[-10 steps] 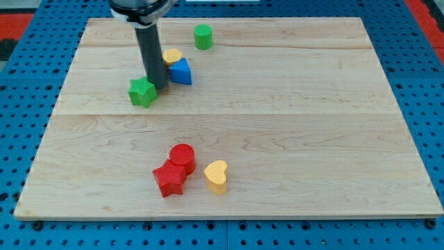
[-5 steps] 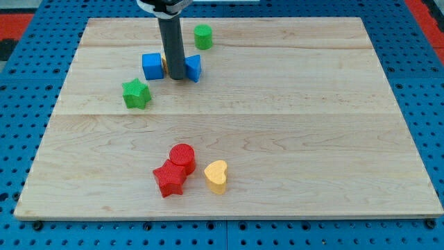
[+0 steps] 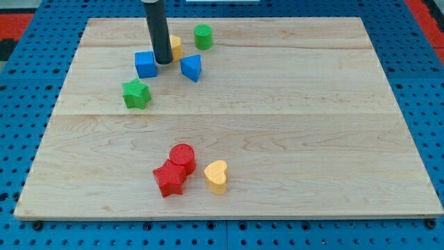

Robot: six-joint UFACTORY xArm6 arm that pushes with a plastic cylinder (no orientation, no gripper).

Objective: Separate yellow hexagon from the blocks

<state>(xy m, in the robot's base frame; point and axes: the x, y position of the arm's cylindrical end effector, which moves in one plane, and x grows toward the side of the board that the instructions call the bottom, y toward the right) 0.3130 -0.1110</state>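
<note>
Near the view's top left of a wooden board (image 3: 277, 139), my tip (image 3: 163, 62) stands among a cluster of small blocks, with the dark rod rising straight out of the picture's upper edge. It carries no gripper and holds nothing; it only rests at table height. The yellow hexagon (image 3: 176, 47) sits just behind the rod, partly hidden by it, so only its right portion shows and its shape can barely be made out; whether my tip touches it cannot be told. A blue cube (image 3: 146, 64) lies just beside my tip on the view's left, and a blue triangular block (image 3: 191, 67) lies near it on the view's right. A green cylinder (image 3: 203, 36) stands close to the hexagon, toward the view's top right of it. A green star (image 3: 136, 94) rests below the blue cube, apart from it. Well apart, toward the view's bottom, a red cylinder (image 3: 183, 157) touches a red star (image 3: 169, 180), with a yellow heart (image 3: 216, 176) just beside them on the right.
</note>
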